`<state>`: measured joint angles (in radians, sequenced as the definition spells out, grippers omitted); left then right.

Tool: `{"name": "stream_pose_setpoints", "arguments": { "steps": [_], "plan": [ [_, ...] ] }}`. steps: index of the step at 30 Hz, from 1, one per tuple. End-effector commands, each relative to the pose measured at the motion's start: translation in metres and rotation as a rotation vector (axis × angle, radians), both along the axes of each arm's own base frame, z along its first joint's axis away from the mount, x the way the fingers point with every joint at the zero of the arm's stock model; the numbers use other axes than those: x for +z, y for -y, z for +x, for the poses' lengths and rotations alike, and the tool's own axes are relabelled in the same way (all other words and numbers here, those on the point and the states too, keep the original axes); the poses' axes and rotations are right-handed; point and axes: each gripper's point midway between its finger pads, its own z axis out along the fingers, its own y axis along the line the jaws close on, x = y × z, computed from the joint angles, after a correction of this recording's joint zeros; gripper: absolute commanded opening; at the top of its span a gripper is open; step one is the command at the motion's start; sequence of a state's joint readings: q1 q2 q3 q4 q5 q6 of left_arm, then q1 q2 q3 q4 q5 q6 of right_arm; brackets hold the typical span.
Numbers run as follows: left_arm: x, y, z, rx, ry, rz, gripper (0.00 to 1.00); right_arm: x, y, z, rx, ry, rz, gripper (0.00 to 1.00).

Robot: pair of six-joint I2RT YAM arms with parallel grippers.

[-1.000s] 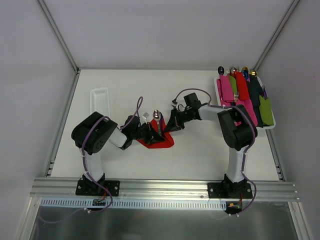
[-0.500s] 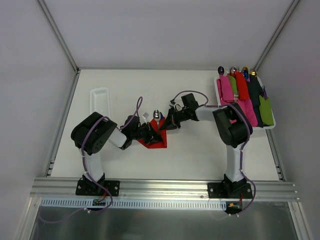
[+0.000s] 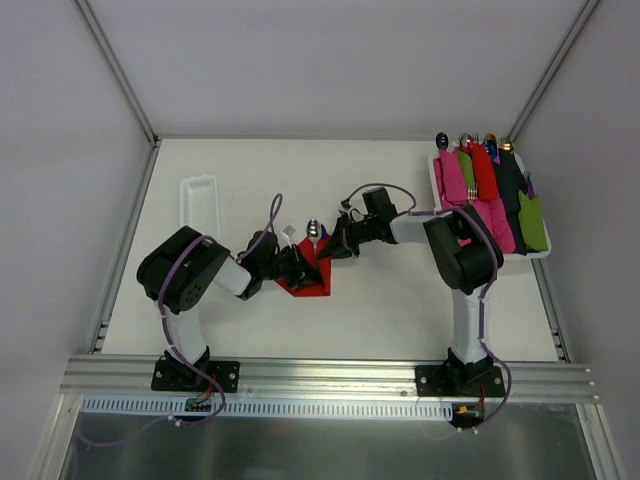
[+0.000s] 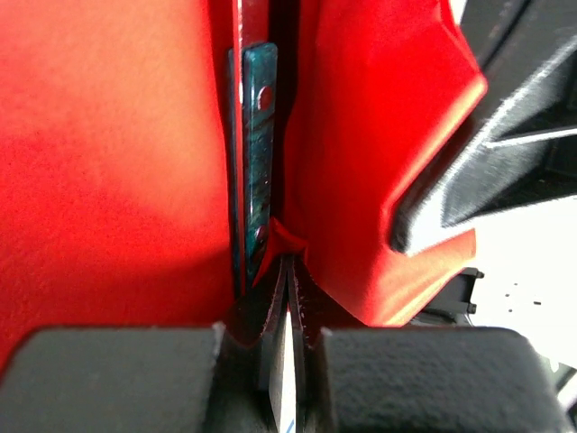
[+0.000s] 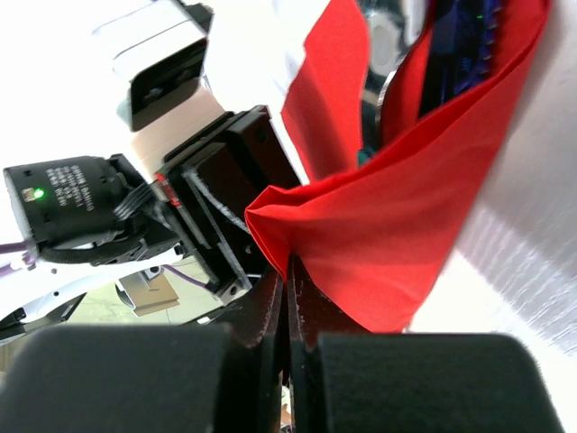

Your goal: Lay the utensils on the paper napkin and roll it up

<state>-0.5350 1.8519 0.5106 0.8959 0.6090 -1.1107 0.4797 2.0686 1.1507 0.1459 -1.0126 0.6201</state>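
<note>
Moved left, right gripper [image 5: 288,271] seemingly pinches paper napkin [image 5: 410,230].

left hand [image 3: 298,268]: pinched closed, reaching rightward | right hand [image 3: 331,246]: pinched closed, reaching leftward

My overhead camera sits high behind the arm bases and looks down on the whole table [image 3: 400,300] from far off, with both sets of fingers small at mid-frame. The left wrist camera peers along the left gripper [image 4: 287,293], so close that the paper napkin [image 4: 108,162] just past its fingertips fills my view. The right wrist camera looks along the right gripper [image 5: 288,271], equally close. All three share that napkin.
</note>
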Motion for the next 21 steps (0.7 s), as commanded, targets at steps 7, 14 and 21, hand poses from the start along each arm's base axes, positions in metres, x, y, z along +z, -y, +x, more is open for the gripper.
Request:
{"name": "stream_pose_setpoints", "arguments": {
  "steps": [7, 14, 21],
  "plan": [
    [0.019, -0.008, 0.004, 0.023, 0.055, 0.046, 0.00, 0.000, -0.004, 0.000, 0.016, 0.008, 0.020, 0.00],
    [0.032, -0.016, 0.003, 0.044, 0.078, 0.058, 0.00, 0.002, -0.004, 0.001, 0.016, 0.016, 0.023, 0.00],
    [0.023, -0.038, 0.000, 0.113, 0.047, 0.105, 0.00, 0.007, -0.007, 0.004, 0.012, 0.023, 0.026, 0.00]
  ]
}}
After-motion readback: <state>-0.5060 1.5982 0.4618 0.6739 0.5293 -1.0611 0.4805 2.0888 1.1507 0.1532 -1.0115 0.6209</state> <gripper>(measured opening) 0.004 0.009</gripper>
